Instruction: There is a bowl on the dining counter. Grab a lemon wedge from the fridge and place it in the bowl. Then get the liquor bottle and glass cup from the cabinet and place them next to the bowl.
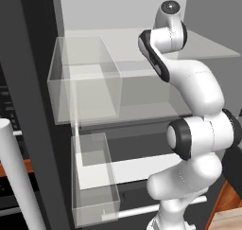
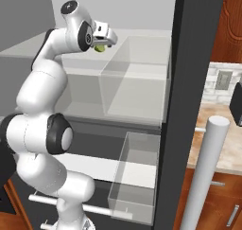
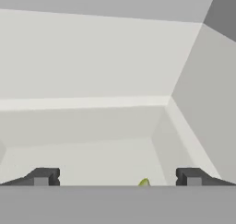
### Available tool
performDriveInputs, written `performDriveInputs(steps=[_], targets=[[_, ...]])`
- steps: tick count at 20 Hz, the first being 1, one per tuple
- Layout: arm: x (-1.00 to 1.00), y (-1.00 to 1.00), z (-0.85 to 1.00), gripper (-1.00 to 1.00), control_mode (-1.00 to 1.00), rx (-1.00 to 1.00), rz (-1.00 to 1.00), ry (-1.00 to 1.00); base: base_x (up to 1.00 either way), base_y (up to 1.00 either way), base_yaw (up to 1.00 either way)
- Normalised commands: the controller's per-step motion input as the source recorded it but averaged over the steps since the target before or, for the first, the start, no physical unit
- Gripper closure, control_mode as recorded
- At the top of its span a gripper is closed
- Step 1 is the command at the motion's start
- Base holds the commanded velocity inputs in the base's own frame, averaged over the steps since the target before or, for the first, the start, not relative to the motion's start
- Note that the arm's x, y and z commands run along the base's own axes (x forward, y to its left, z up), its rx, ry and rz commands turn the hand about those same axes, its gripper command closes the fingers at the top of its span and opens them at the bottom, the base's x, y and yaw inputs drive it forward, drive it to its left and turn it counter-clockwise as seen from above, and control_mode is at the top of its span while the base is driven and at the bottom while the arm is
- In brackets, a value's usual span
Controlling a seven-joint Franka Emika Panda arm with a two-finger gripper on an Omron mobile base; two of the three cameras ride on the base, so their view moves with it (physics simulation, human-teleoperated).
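While the fridge (image 2: 186,82) stands open, the white arm reaches up and into its pale upper compartment, above a wide shelf (image 1: 118,39). From the right base camera the gripper (image 2: 106,40) sits at about 11 o'clock in the picture, pointing into the fridge toward the back wall, with a small yellow-green lemon wedge (image 2: 99,48) just beneath it, at its 6 o'clock; whether the two touch cannot be told. From the hand camera the two dark fingertips (image 3: 44,176) stand far apart at 7 and 5 o'clock, jaws wide open with nothing between them, and only a sliver of the wedge (image 3: 144,183) peeks up at 6 o'clock, nearer the right-hand tip. Clear plastic door bins (image 1: 85,77) hang on the open doors at either side, one upper and one lower on each. A pale bar handle (image 2: 205,172) rises at 5 o'clock in the right base view.
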Motion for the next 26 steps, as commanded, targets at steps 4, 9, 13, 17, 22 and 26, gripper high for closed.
performDriveInputs(steps=[4, 9, 13, 17, 22, 26], targets=[[0.33, -0.24, -0.17, -1.0, -1.0, 0.0, 0.0, 0.15, 0.0, 0.0, 0.0], [-0.2, -0.11, -0.24, -1.0, -1.0, 0.0, 0.0, 0.06, 0.0, 0.0, 0.0], [-0.31, 0.0, -0.24, -1.0, -1.0, 0.0, -0.01, 0.01, 0.0, 0.0, 0.0], [-0.01, -0.04, -0.23, -1.0, -1.0, 0.0, -0.04, 0.05, 0.0, 0.0, 0.0], [-0.24, -0.11, -0.12, -1.0, -1.0, 0.0, -0.02, 0.01, 0.0, 0.0, 0.0], [-0.12, -0.02, 0.03, -1.0, -1.0, 0.02, -0.03, 0.0, 0.0, 0.0, 0.0]])
